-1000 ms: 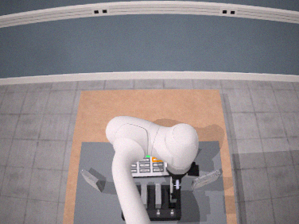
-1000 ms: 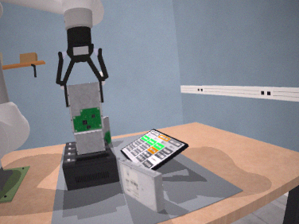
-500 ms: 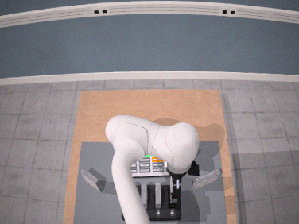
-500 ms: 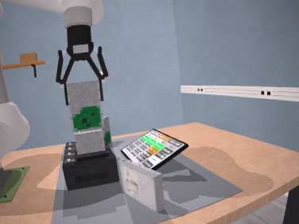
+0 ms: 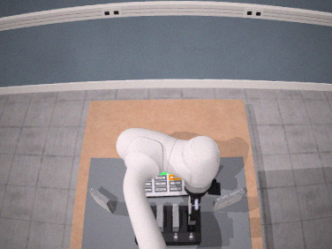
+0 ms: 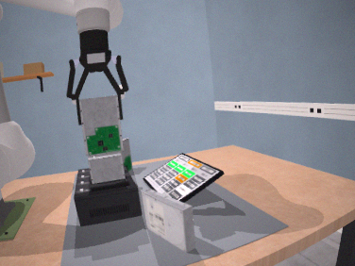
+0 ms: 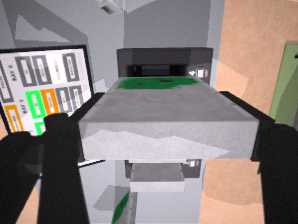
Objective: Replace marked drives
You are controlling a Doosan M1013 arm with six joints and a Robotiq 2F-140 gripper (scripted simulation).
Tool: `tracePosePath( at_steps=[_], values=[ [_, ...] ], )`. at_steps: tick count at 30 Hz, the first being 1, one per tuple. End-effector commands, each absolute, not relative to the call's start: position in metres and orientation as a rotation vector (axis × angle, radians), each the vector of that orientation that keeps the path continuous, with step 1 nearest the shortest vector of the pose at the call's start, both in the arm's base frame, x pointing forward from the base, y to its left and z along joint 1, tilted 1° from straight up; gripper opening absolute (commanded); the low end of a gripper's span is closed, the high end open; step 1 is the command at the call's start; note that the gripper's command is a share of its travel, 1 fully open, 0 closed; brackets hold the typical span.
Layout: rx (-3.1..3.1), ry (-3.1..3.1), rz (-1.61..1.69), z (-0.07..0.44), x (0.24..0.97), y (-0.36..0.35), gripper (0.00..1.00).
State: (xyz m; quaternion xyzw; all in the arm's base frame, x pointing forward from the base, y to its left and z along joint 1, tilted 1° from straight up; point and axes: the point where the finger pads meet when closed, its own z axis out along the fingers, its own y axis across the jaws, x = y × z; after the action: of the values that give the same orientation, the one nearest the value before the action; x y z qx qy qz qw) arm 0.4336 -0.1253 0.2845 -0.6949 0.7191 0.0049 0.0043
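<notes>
Your gripper (image 5: 193,208) (image 6: 100,119) (image 7: 161,106) is clamped on the side edges of a drive (image 5: 191,207) (image 6: 105,139) (image 7: 170,107), which hangs long axis upright straight below it, over the dock (image 5: 185,242) (image 6: 109,209) (image 7: 122,57), so any sideways carry likely needs that drive's lower end clear first.
</notes>
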Motion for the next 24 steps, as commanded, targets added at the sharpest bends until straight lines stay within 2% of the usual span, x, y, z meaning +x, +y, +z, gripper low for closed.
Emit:
tracePosePath(
  at_steps=[1,24],
  values=[
    [-2.176,2.252,0.014,0.285,0.434,-0.123,0.1],
    [-2.177,2.253,0.014,0.285,0.443,-0.084,0.1]
  ],
)
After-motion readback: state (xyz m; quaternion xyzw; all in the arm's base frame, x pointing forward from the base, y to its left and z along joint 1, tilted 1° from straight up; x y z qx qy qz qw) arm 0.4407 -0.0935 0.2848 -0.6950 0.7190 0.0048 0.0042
